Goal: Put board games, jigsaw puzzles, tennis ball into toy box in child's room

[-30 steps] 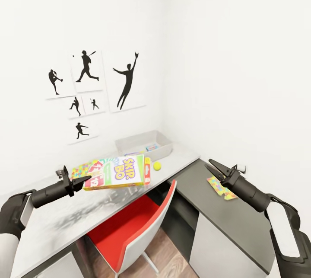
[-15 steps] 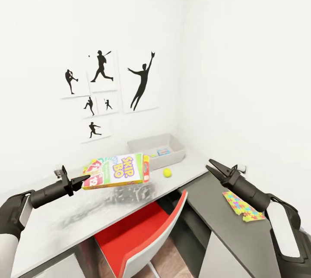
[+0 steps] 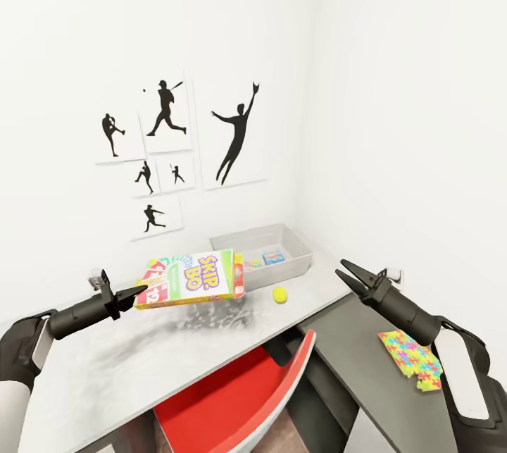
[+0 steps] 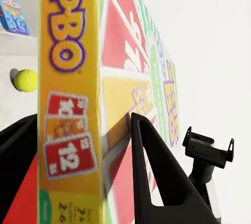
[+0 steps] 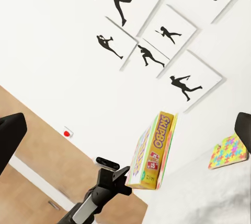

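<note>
Green-edged and printed white and red, the larger board game (image 3: 190, 279) hangs flat above the table (image 3: 141, 361), pinched by one short end between the fingers of the left gripper (image 3: 141, 292); the left wrist view shows a dark finger (image 4: 157, 177) pressed on each broad face. Just beyond its far end sits the toy box (image 3: 296, 245), a light-grey tray against the wall, with a small blue board game (image 3: 274, 256) already lying inside. A yellow tennis ball (image 3: 280, 294) rests on the table near the tray's front wall. One jigsaw puzzle (image 3: 412, 360) lies on the lower dark cabinet top, beside the right arm, whose gripper (image 3: 348, 275) hovers with fingers spread and nothing between them.

The step in hand looks like carrying the big box onward to the tray. Done well, that means keeping it level, since a grip at one end leaves the long free end apt to sag or swing, lifting it clear of the near wall, and letting go only once most of it is over the tray floor, beside the blue game rather than tilted on it. The ball should be passed well above.
</note>
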Robot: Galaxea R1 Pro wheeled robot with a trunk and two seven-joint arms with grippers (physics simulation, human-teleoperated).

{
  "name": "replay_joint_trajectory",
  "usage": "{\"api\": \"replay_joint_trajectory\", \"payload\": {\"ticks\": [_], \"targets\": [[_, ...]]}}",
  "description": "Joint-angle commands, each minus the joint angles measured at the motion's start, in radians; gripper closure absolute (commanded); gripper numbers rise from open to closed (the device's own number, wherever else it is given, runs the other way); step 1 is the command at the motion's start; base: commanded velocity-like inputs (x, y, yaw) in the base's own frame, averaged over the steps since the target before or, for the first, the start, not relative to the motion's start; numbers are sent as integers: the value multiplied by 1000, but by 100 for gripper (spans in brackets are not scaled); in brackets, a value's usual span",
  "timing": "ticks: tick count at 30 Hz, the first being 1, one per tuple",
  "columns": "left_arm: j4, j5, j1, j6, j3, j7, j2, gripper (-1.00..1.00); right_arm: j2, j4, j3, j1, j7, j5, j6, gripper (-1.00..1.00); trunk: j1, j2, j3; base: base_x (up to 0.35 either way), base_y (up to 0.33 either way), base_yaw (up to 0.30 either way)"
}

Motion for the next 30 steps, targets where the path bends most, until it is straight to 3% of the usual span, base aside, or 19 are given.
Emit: {"api": "replay_joint_trajectory", "payload": {"ticks": [1, 20, 30], "targets": [[0, 3, -1, 11, 1, -2, 0, 100, 0, 0, -1, -1, 3, 1, 5, -100, 1, -1, -1, 221, 82, 0], [0, 5, -1, 12, 1, -4, 0, 100, -1, 6, -3, -1, 2, 1, 5, -100, 1, -1, -1, 218, 83, 0], [0, 5, -1, 12, 1, -4, -2, 100, -1, 8, -5, -1, 2, 1, 5, -100, 1, -1, -1, 189, -32, 0]]}}
